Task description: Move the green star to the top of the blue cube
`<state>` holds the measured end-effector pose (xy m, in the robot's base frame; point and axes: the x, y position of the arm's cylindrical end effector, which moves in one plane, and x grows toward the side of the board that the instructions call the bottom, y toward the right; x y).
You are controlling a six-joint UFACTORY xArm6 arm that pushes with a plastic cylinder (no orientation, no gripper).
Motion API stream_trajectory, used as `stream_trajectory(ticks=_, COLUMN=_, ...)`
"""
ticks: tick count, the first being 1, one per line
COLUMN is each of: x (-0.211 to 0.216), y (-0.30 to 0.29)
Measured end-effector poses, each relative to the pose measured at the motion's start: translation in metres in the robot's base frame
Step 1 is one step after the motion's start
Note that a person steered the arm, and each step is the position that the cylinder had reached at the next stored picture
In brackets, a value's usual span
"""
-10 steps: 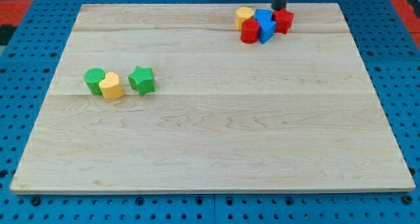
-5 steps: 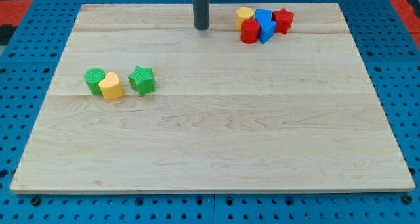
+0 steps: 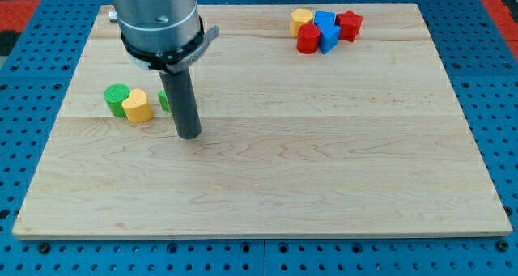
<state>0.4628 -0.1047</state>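
The green star (image 3: 164, 99) lies at the board's left and is mostly hidden behind my rod; only a sliver shows. My tip (image 3: 189, 134) rests on the board just below and to the right of the star. The blue cube (image 3: 324, 21) sits in a cluster near the view's top right, far from the star. A second blue block (image 3: 329, 38) lies just below it in the same cluster.
A green round block (image 3: 116, 98) and a yellow block (image 3: 137, 105) lie left of the star. A yellow block (image 3: 302, 19), a red round block (image 3: 307, 39) and a red star (image 3: 349, 24) crowd the blue cube. The wooden board (image 3: 324, 163) sits on blue pegboard.
My rod swept from the view's top, by the cluster, down and left to the green star's lower right. The arm's body now shows. No block has moved.
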Motion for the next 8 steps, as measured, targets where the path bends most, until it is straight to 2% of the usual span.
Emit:
stream_trajectory(ticks=2, x=-0.046, y=-0.028)
stream_trajectory(ticks=4, x=-0.11, y=-0.055)
stream_trajectory(ticks=7, x=-0.187, y=-0.056)
stream_trajectory(ticks=8, x=-0.2, y=-0.049)
